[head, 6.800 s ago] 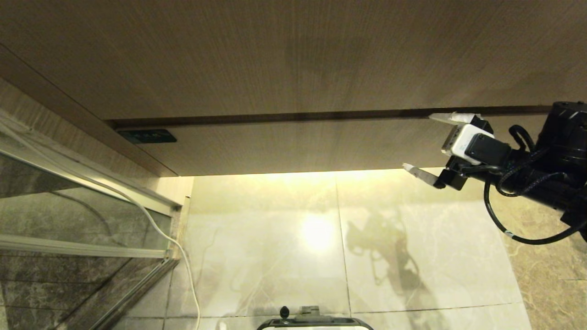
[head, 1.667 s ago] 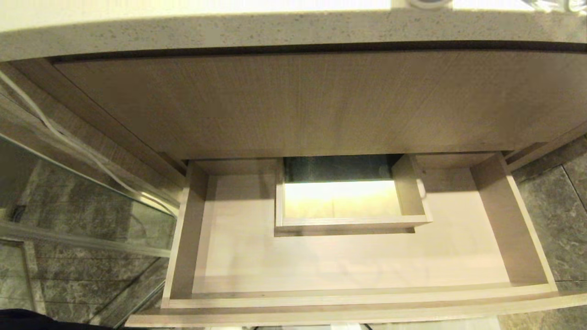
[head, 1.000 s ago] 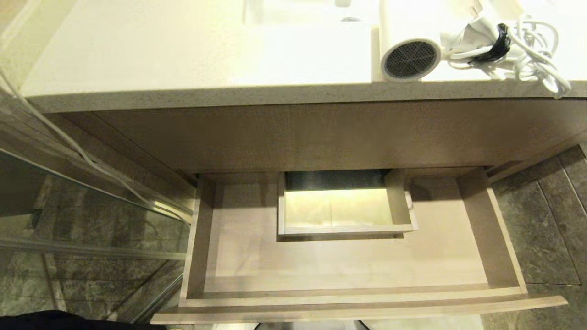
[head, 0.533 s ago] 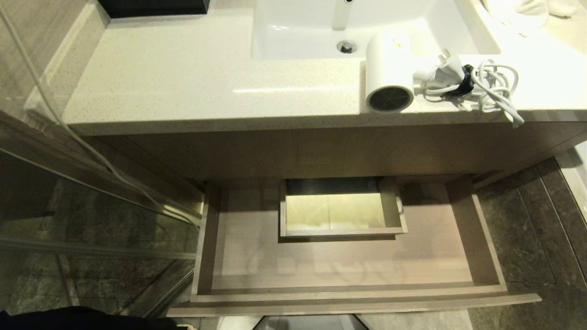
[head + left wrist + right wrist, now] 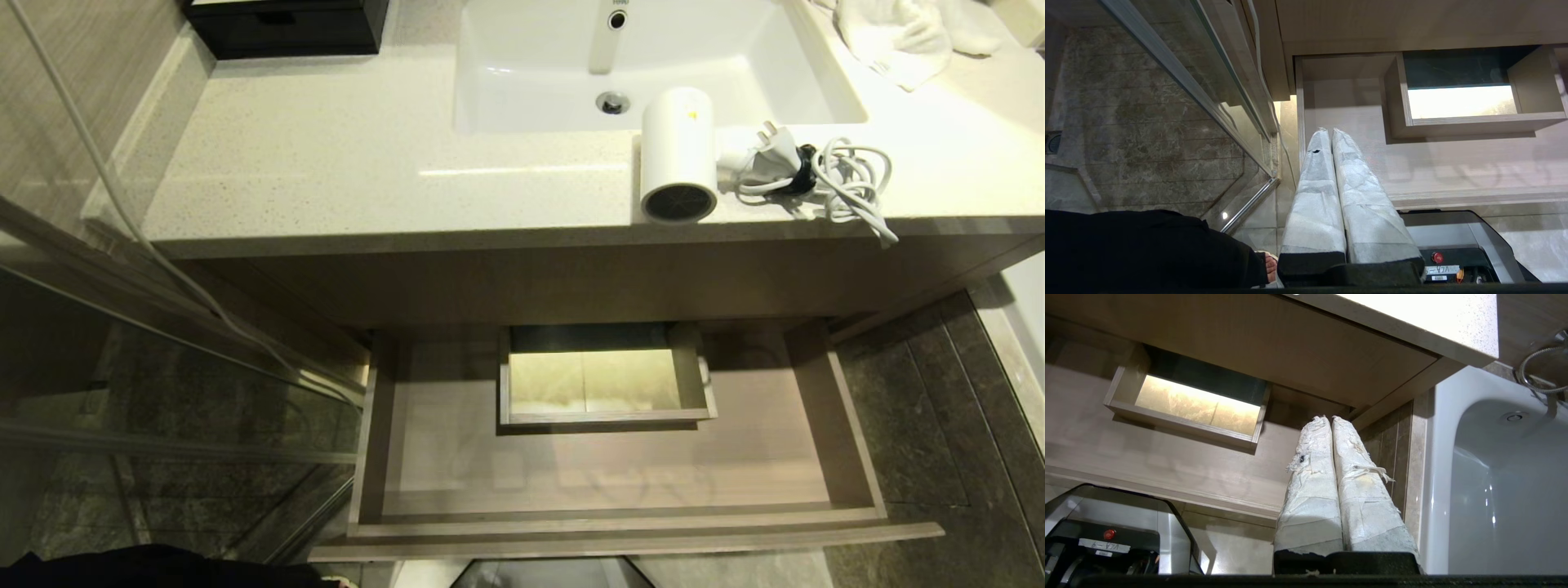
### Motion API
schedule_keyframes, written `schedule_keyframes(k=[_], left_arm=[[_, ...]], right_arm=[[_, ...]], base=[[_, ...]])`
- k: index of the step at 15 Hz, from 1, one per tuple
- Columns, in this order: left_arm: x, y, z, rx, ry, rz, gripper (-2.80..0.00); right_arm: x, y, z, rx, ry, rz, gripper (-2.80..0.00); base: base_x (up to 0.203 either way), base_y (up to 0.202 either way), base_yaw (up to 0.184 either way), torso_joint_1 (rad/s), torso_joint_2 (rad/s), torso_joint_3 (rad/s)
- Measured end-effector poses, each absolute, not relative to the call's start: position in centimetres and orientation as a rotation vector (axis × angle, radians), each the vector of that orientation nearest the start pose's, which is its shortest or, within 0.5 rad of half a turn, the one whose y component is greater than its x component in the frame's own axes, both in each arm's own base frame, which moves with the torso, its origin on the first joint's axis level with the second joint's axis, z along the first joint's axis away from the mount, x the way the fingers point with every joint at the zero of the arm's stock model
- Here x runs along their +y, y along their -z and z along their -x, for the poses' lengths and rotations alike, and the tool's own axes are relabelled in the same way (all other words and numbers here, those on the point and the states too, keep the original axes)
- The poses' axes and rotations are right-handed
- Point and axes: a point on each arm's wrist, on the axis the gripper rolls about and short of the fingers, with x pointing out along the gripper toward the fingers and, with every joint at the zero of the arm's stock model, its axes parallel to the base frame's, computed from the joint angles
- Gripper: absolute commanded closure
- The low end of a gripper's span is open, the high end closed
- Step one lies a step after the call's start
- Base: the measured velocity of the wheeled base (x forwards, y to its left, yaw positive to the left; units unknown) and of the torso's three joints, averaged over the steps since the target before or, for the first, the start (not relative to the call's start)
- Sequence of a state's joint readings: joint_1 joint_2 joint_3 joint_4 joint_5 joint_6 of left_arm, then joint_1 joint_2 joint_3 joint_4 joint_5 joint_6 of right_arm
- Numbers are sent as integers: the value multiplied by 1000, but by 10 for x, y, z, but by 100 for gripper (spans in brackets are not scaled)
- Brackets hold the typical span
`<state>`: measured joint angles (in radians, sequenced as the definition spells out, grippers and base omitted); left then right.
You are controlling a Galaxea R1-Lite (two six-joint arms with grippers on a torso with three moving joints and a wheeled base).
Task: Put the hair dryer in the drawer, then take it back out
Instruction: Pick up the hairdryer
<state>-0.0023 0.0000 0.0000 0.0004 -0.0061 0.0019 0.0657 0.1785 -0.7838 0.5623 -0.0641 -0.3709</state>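
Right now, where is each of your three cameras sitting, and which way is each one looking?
Head view: high up, looking down on the counter, the hair dryer and the open drawer; the edge of my base shows at the bottom.
Left wrist view: low, behind the shut left hand, facing the drawer and a glass panel.
Right wrist view: low, behind the shut right hand, facing the drawer and a bathtub.
All three share the drawer's boxed hole.

A bathroom: a white sink (image 5: pixel 522 90) set in a speckled vanity desk (image 5: pixel 326 163), a bathtub (image 5: pixel 1494 477), a glass shower screen (image 5: pixel 122 392), marble floor tiles (image 5: pixel 922 425).
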Motion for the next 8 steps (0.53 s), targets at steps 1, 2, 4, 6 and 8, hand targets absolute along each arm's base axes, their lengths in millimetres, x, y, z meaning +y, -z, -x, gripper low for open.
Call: schedule_keyframes(k=[1, 2, 4, 6, 8], left_arm=[[0, -75, 23, 1, 8, -2, 0], [0, -75, 23, 0, 8, -2, 0], [0, -75, 23, 0, 9, -2, 0], [0, -75, 23, 0, 9, -2, 0], [0, -75, 23, 0, 9, -2, 0]], right_arm=[[-8, -220, 92, -48, 8, 368, 0], [-8, -220, 92, -46, 21, 367, 0], [-8, -219, 92, -29, 36, 371, 0], [-8, -223, 90, -29, 36, 375, 0], [-9, -234, 85, -30, 25, 379, 0]], base=[[0, 0, 0, 173, -10, 151], [0, 0, 0, 232, 2, 203], [0, 0, 0, 256, -16, 234], [0, 0, 0, 285, -38, 242], [0, 0, 0, 301, -66, 233]])
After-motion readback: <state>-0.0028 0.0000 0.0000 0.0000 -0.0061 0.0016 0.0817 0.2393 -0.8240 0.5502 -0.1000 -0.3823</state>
